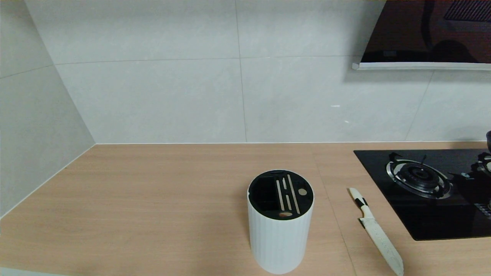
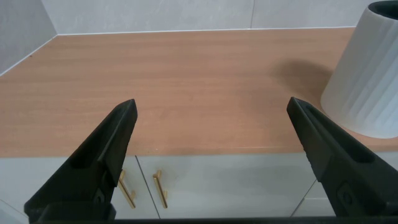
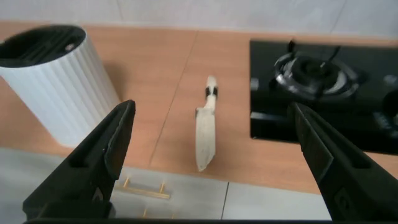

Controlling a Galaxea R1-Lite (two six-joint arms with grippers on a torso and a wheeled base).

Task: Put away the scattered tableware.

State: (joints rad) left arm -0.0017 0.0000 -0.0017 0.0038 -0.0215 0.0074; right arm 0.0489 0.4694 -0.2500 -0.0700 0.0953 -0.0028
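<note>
A cream-coloured knife (image 1: 374, 229) with a black band on its handle lies flat on the wooden counter (image 1: 153, 199), between the holder and the stove. The knife (image 3: 206, 126) lies ahead of my open right gripper (image 3: 211, 109), which hangs off the counter's front edge. A white ribbed cylindrical holder (image 1: 280, 224) with a black slotted top stands upright near the front edge, left of the knife. The holder (image 3: 59, 81) is also seen from the right wrist. My open left gripper (image 2: 211, 109) hovers over the counter's front edge, with the holder (image 2: 367, 71) off to its side.
A black gas stove (image 1: 429, 188) with a burner is set into the counter at the right. A range hood (image 1: 425, 34) hangs above it. Tiled walls close the back and left. Cabinet doors with gold handles (image 2: 158, 190) sit below the counter front.
</note>
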